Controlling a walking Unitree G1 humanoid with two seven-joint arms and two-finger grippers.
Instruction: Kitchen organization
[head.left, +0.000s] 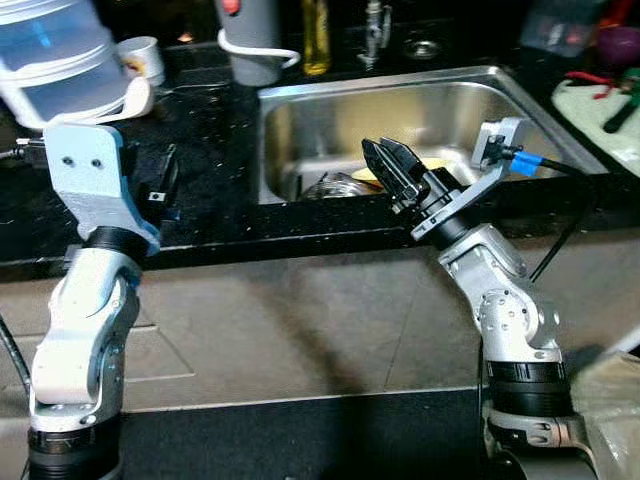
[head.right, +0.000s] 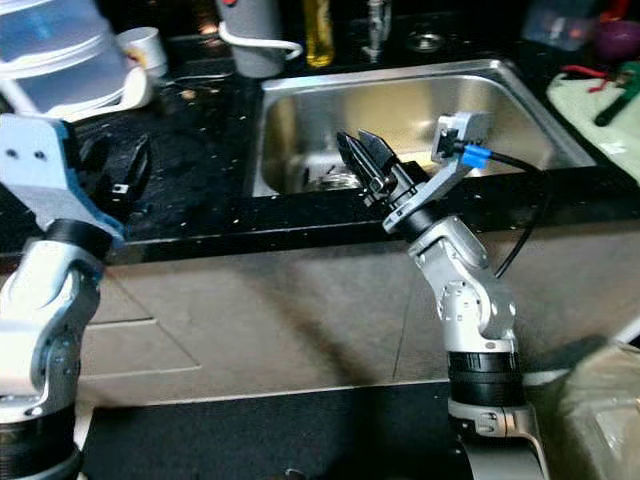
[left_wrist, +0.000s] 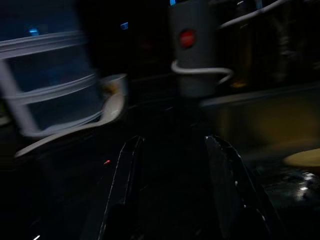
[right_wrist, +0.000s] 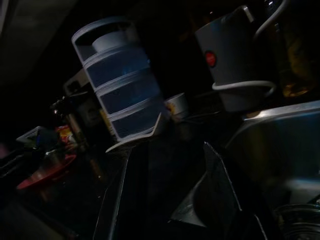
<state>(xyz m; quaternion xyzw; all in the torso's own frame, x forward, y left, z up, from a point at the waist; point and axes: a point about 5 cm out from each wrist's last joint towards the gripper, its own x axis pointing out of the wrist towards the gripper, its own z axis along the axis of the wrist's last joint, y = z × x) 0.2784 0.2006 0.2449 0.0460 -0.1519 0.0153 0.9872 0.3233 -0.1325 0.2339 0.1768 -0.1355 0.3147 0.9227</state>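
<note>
My right gripper (head.left: 382, 152) hangs open over the front edge of the steel sink (head.left: 470, 95), with nothing between its fingers (right_wrist: 220, 185). Below and behind it in the sink lie a yellow plate (head.left: 366, 175) and a metal dish (head.left: 335, 186). My left gripper (head.left: 160, 182) is open and empty well above the black counter (head.left: 215, 150), left of the sink. Beyond it stand a stacked translucent container (head.left: 60, 60), a white spoon (head.left: 135, 100), a small white cup (head.left: 143, 55) and a grey jug with a red button (left_wrist: 192, 45).
A yellow bottle (head.left: 316, 35) and the tap (head.left: 375, 30) stand behind the sink. A pale green mat (head.left: 600, 115) with utensils lies on the counter at the right. Below the counter edge are cabinet fronts.
</note>
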